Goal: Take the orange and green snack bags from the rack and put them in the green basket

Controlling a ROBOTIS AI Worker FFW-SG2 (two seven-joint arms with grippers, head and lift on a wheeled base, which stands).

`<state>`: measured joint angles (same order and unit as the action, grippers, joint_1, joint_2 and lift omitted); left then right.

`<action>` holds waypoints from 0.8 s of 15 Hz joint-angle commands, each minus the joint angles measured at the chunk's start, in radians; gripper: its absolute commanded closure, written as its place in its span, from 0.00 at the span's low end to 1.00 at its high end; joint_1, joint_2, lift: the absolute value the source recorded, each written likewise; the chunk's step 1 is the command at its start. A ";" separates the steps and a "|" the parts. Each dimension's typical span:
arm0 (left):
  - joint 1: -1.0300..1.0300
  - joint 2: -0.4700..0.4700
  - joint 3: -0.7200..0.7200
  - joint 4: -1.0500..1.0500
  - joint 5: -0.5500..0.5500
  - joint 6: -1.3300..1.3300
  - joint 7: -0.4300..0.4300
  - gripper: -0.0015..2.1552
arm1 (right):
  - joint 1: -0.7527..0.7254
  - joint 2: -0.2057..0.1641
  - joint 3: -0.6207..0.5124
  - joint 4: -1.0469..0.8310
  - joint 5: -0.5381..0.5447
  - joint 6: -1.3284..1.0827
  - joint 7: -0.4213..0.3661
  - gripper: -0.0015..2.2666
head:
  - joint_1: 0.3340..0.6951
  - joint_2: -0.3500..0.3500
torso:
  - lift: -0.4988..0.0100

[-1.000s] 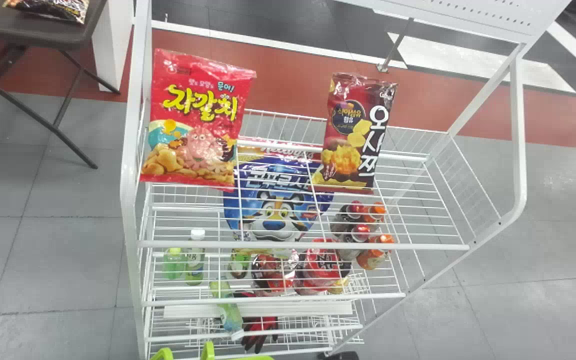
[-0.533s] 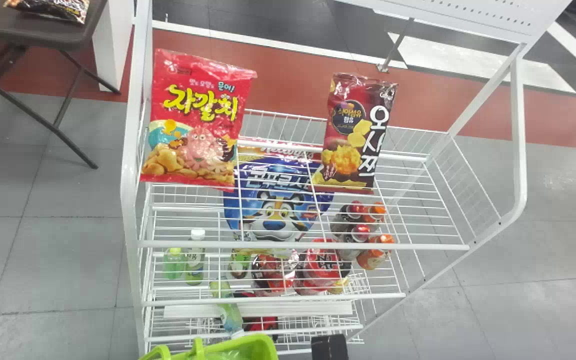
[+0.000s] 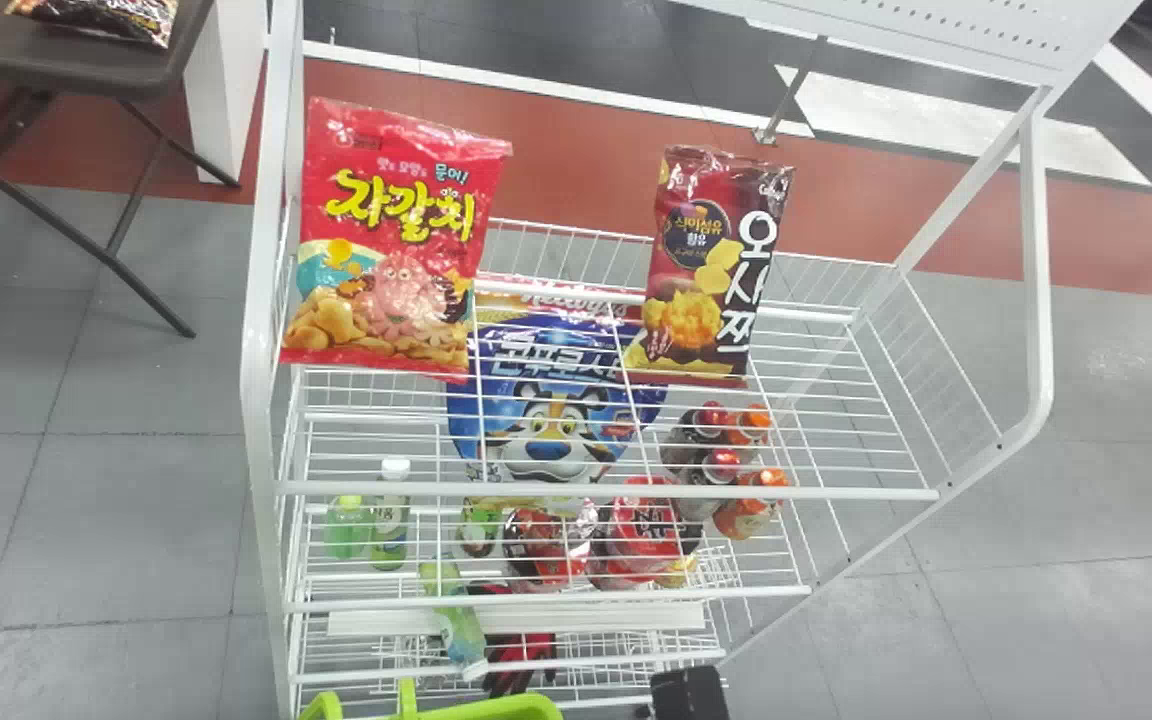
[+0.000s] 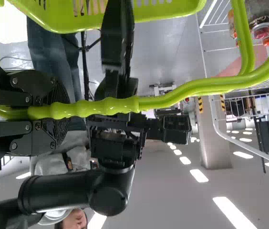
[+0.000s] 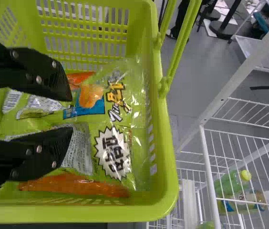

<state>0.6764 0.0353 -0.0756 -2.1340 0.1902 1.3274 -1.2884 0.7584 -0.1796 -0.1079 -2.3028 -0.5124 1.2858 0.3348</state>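
Rack (image 3: 606, 491): white wire, standing before the robot; presumably the source shelf.
Green basket (image 5: 167, 157): beside rack, mouth accessible, apparently for a short transfer.
Left gripper (image 4: 56, 112): clamped around basket handle (image 4: 172, 99), likely to steady the load.
Right gripper (image 5: 70, 112): fingers parted, grasping nothing, over the basket; consistent with a release.
Orange and green snack bags (image 5: 113, 152): lying inside, overlapping, seemingly delivered.
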 commanded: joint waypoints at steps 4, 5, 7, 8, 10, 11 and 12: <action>0.003 -0.002 0.000 -0.001 0.000 -0.003 -0.002 1.00 | 0.016 0.011 -0.144 -0.127 -0.047 -0.108 -0.023 0.03 | 1.00 0.00 | 0.98; 0.003 -0.002 0.000 -0.003 0.000 -0.003 -0.002 1.00 | 0.018 0.014 -0.165 -0.142 -0.047 -0.188 -0.027 0.03 | 1.00 0.00 | 0.98; 0.005 -0.005 -0.001 -0.003 0.000 -0.009 0.001 1.00 | 0.024 0.017 -0.180 -0.167 -0.012 -0.369 -0.030 0.03 | 1.00 0.00 | 0.98; 0.006 -0.005 -0.001 -0.003 0.000 -0.012 0.003 1.00 | 0.033 0.025 -0.173 -0.168 0.020 -0.495 -0.030 0.03 | 1.00 0.00 | 0.98; 0.012 -0.006 -0.003 -0.001 0.000 -0.024 0.003 1.00 | 0.056 0.043 -0.107 -0.147 0.137 -0.780 -0.031 0.03 | 1.00 0.00 | 0.98; 0.012 -0.008 -0.003 -0.001 0.000 -0.030 0.004 1.00 | 0.064 0.049 -0.064 -0.121 0.204 -0.915 -0.034 0.03 | 1.00 0.00 | 0.98; 0.012 -0.008 -0.006 -0.001 0.000 -0.033 0.006 1.00 | 0.068 0.054 -0.032 -0.095 0.246 -1.001 -0.040 0.03 | 1.00 0.00 | 0.98</action>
<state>0.6880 0.0280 -0.0789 -2.1356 0.1902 1.3000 -1.2831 0.8183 -0.1337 -0.1900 -2.4320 -0.3398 0.4386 0.2977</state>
